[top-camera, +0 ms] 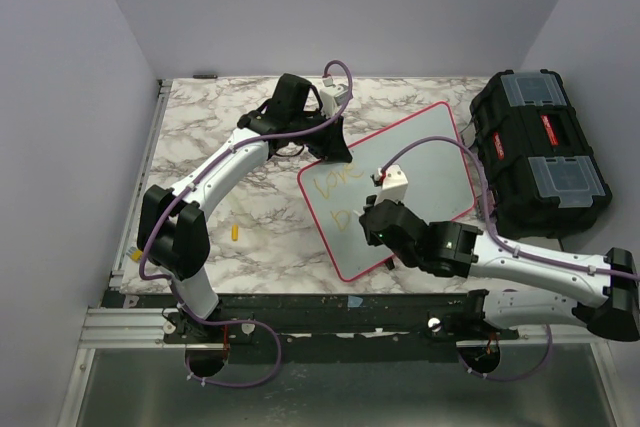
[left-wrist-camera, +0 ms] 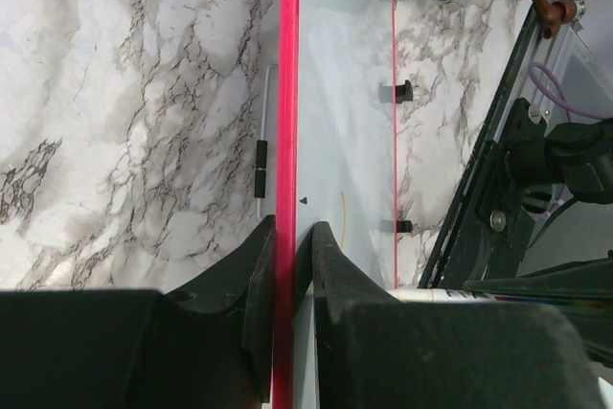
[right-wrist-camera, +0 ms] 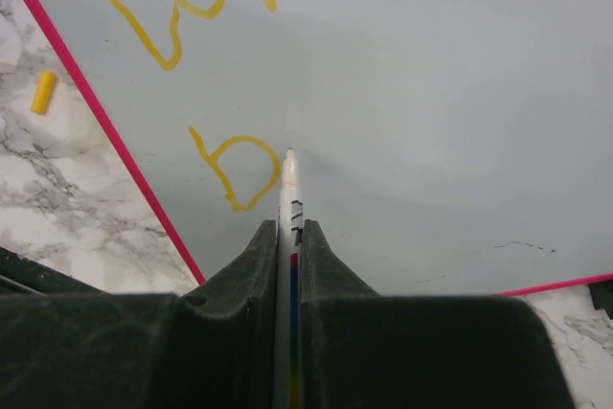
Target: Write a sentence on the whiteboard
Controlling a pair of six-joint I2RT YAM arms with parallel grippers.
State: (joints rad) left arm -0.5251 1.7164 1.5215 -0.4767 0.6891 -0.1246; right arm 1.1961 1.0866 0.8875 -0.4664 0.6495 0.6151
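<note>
Pinching the marker [right-wrist-camera: 289, 189] tight in the right gripper [right-wrist-camera: 288, 232], tip apparently down on the whiteboard [top-camera: 430, 152] beside a lone "b", second line of the sentence [top-camera: 338, 195]. Clamping the board's pink rim at 11 o'clock with the left gripper [left-wrist-camera: 290, 237], jaws closed onto it. Risky from here: pressing too hard could skid the tip on that glossy surface or twist the board in the clamp. Marble-patterned table [top-camera: 210, 127] beneath, board askew at 3 o'clock of centre, yellow cap [top-camera: 235, 231] at its 8, black toolbox [top-camera: 540, 152] at its 3, lilac walls [top-camera: 60, 97] around.
</note>
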